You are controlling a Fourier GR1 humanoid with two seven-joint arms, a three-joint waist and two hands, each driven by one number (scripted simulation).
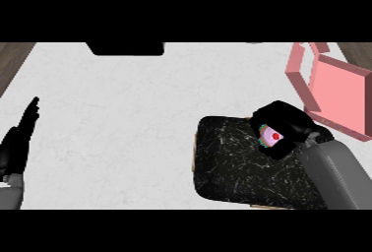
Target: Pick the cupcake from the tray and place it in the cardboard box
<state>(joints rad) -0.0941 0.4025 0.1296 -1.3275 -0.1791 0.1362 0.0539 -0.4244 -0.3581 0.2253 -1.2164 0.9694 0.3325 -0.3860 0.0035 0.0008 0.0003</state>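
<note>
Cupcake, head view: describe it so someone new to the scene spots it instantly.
Start at the black, white-veined tray at the counter's lower right, beside the pink box. At the tray's upper right corner the right hand curls round the cupcake. It is the only small round thing there: a pale pink top with a red dot in its middle.
</note>
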